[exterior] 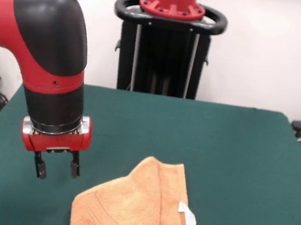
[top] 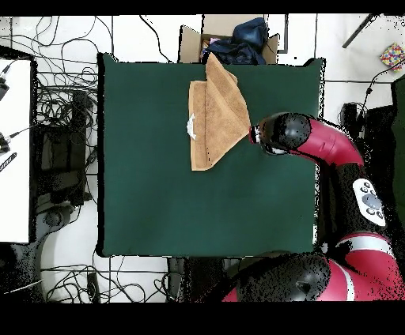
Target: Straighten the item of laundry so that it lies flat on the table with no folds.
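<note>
A: Green desk (exterior: 235, 146); our towel (exterior: 138, 208) lies folded at its edge, beside the empty, spread end effector (exterior: 57, 168).

B: Soft, limp cloth; we pinch no corner.

The red and black arm (exterior: 53, 72) points straight down; its gripper (exterior: 57, 166) hangs with both fingers (exterior: 40, 168) apart.

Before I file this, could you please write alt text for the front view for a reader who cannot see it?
A tan terry-cloth towel lies folded over itself on a dark green table, its white care tag showing at the right edge. To its left, a red and black robot arm holds its open gripper just above the table, apart from the towel.
</note>
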`<state>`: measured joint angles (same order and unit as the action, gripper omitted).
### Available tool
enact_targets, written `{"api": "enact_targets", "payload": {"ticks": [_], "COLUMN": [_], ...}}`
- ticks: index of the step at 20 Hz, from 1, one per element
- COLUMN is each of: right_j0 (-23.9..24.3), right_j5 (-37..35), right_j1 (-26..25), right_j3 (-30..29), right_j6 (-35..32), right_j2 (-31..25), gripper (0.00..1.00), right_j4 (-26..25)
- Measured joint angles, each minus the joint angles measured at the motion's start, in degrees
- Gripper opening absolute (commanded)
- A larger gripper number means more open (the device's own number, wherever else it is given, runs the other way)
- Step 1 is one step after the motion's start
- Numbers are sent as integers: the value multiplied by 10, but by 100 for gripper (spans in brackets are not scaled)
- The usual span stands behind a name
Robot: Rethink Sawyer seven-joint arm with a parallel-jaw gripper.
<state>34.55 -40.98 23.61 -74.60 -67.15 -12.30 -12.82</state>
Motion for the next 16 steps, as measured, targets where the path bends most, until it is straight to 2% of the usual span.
{"api": "enact_targets", "payload": {"ticks": [16], "right_j0": [-1], "right_j5": [0], "right_j1": [6], "right_j3": [12], "right_j6": [0], "right_j2": [14], "gripper": [100], "right_j4": [-1]}}
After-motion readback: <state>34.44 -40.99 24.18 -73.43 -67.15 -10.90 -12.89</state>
